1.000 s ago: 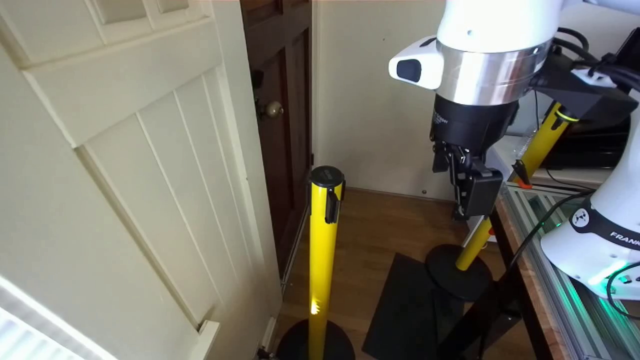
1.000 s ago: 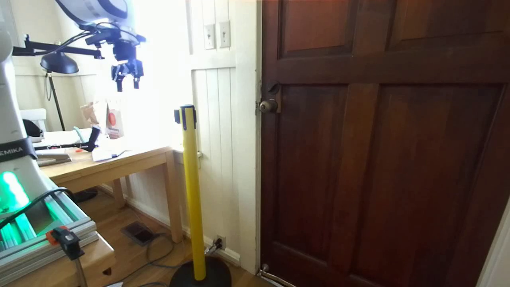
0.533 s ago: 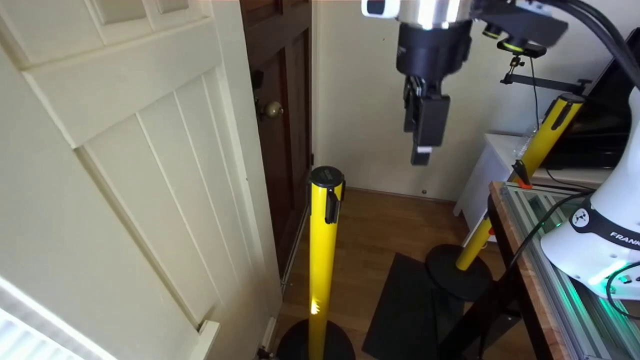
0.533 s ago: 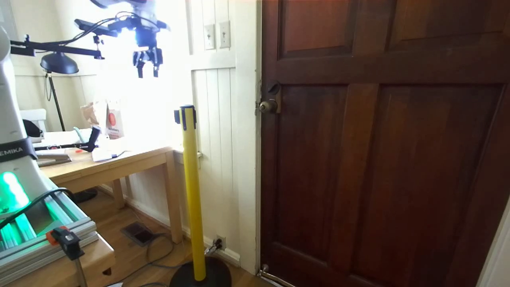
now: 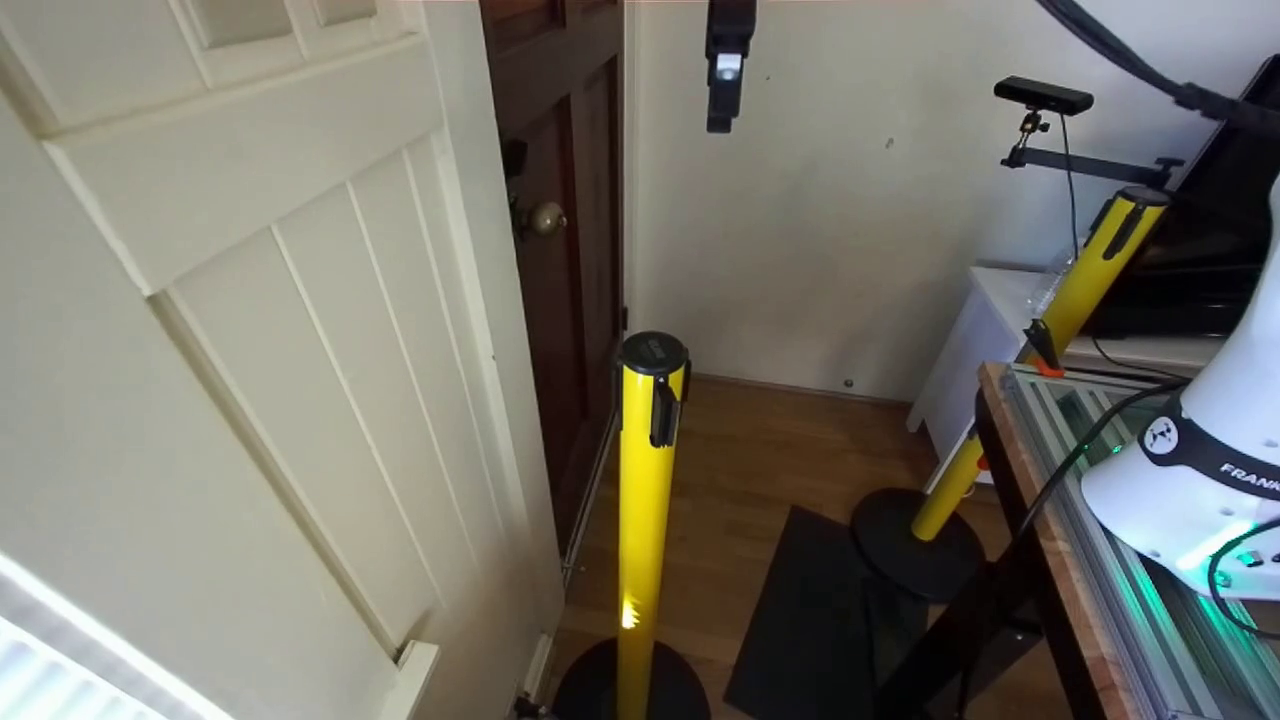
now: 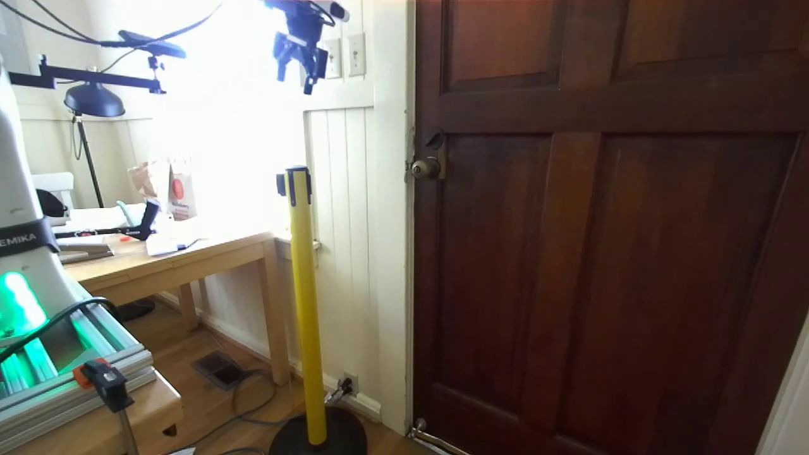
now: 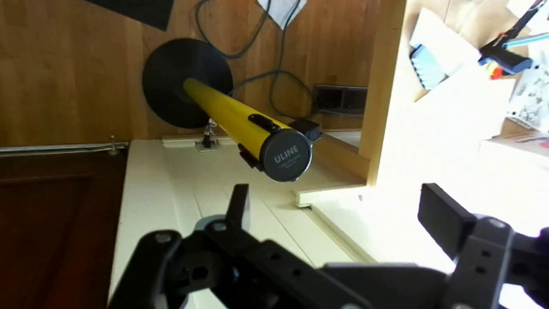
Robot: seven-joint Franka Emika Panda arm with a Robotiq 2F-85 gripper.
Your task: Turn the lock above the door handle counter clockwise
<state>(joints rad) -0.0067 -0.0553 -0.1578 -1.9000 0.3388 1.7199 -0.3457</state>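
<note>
My 2 fingers (image 7: 446, 219) are spread wide, with a broad gap between them, raised higher than the yellow post (image 7: 231, 116) and well apart from the lock (image 6: 433, 139). That small dark fitting sits on the brown door (image 6: 569, 265), just above the round door handle (image 6: 426, 168) and near the white frame (image 6: 393, 253); it is too small and dark for me to read its angle. In my wrist view the post shows me its black top (image 7: 286, 148), marked ULINE. In an exterior view, a paper bag (image 6: 182, 197) stands on the wooden bench (image 6: 208, 265).
</note>
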